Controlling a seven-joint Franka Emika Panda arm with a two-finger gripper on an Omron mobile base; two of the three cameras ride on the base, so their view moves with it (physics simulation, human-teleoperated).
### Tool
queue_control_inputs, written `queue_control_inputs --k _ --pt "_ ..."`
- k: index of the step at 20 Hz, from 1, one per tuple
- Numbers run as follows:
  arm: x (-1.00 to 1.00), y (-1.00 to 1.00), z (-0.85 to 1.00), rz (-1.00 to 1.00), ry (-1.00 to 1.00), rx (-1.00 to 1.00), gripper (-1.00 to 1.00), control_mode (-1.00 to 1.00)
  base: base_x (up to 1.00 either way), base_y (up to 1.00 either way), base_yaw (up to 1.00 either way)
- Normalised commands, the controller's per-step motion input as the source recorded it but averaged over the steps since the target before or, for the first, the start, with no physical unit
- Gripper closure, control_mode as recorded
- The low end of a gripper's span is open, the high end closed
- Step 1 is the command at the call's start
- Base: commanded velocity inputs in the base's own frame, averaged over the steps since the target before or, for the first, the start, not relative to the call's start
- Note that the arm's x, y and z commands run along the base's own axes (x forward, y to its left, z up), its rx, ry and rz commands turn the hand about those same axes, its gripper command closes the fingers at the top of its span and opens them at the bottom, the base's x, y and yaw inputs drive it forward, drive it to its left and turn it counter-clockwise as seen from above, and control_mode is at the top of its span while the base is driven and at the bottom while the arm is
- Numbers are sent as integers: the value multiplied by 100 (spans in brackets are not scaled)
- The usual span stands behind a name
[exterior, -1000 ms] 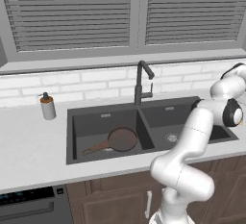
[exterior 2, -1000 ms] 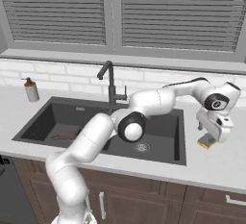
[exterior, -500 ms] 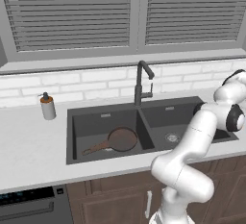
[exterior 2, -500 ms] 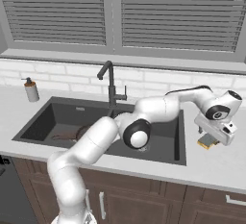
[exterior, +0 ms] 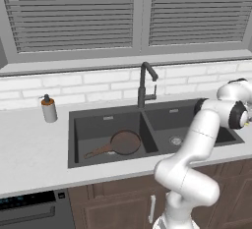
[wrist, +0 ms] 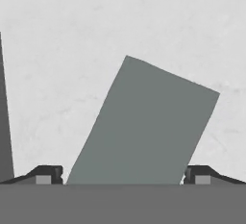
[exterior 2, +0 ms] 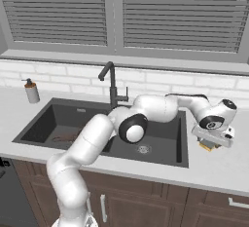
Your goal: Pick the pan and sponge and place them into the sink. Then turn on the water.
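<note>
The pan (exterior: 125, 142) lies in the left basin of the sink (exterior: 73, 139), its handle pointing to the front left; it is a faint brown shape (exterior 2: 65, 137) in the right base view. On the counter just right of the sink (exterior 2: 181, 143) lies the sponge (exterior 2: 207, 146), with a sliver of its yellow edge showing under the hand. My gripper (exterior 2: 210, 144) hangs right over it, pointing down. In the hand view the sponge's grey-green top (wrist: 144, 127) sits skewed between the two fingertips of the open gripper (wrist: 122, 175), which stand clear on either side. No water runs from the faucet (exterior: 143, 83).
A soap dispenser (exterior: 48, 109) stands on the counter left of the sink. The tall dark faucet (exterior 2: 112, 82) rises behind the divider. A white brick wall and a window with blinds close off the back. My arm stretches across above the right basin.
The hand has come down closer onto the sponge, covering most of it in the right base view. The jaws stayed open. The pan has not moved.
</note>
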Motion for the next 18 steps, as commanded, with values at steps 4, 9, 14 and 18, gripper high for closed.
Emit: queue_control_inputs --k 4,9,14,18 --pt "0 47 -35 31 -6 -25 -100 -100 0 0 0" --pt "0 19 -66 17 5 -16 -100 -100 0 0 0" --pt "0 16 -73 5 17 -9 100 -100 0 0 0" --pt "-7 8 -50 7 21 0 100 -100 0 0 0"
